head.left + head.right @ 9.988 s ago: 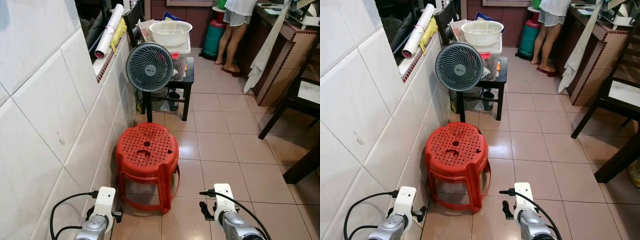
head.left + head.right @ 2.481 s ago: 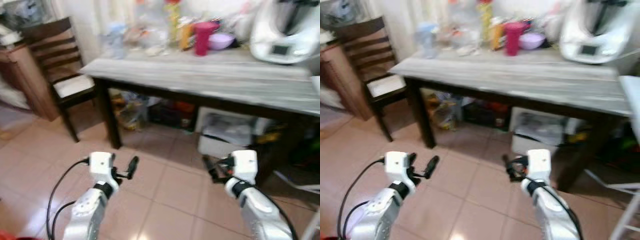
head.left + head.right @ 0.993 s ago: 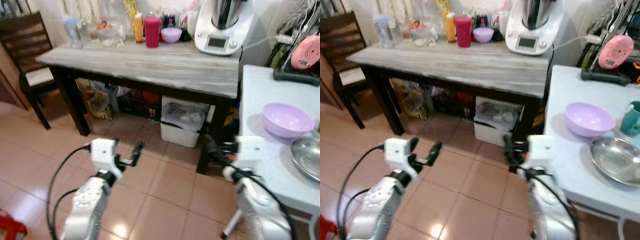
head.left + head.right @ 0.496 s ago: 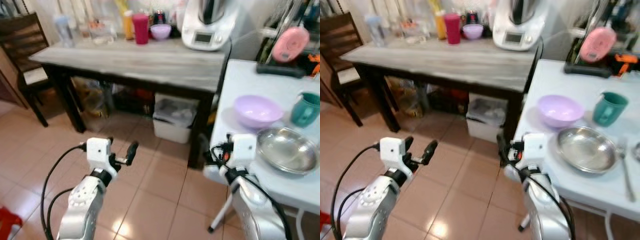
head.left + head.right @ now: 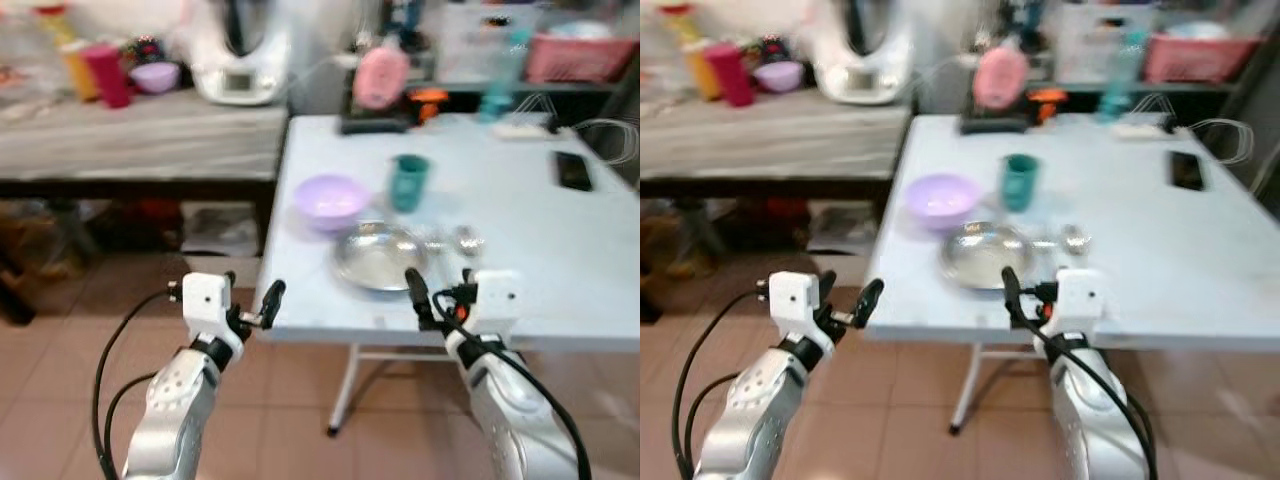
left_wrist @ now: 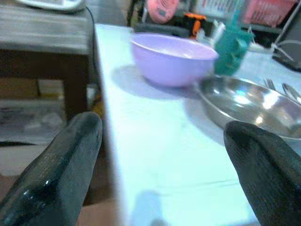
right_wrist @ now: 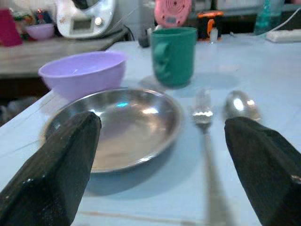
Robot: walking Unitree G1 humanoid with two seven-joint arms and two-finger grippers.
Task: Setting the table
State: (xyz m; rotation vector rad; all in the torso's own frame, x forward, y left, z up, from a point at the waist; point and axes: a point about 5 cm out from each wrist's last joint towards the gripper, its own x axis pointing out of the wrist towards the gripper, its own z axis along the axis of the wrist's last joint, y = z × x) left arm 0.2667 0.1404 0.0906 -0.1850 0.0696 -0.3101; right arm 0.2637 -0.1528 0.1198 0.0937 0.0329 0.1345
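A pale blue table [image 5: 560, 260] stands before me. On it sit a purple bowl [image 5: 330, 197], a green cup [image 5: 408, 180] and a steel plate [image 5: 380, 257], with a fork [image 7: 203, 113] and a spoon [image 7: 241, 106] lying beside the plate. My left gripper [image 5: 250, 295] hangs open at the table's near left corner, short of the bowl [image 6: 171, 56]. My right gripper [image 5: 437, 297] is open at the near edge, just in front of the plate [image 7: 117, 127]. Neither holds anything.
A grey wooden side table [image 5: 130, 135] at the left carries a white appliance [image 5: 240, 55] and a red cup [image 5: 105, 75]. A black phone [image 5: 573, 170] lies on the far right of the pale table. A pink basket [image 5: 585, 55] stands behind.
The view has swung right, bringing the pale table from the right edge to the centre. Both grippers stay open, now at its near edge.
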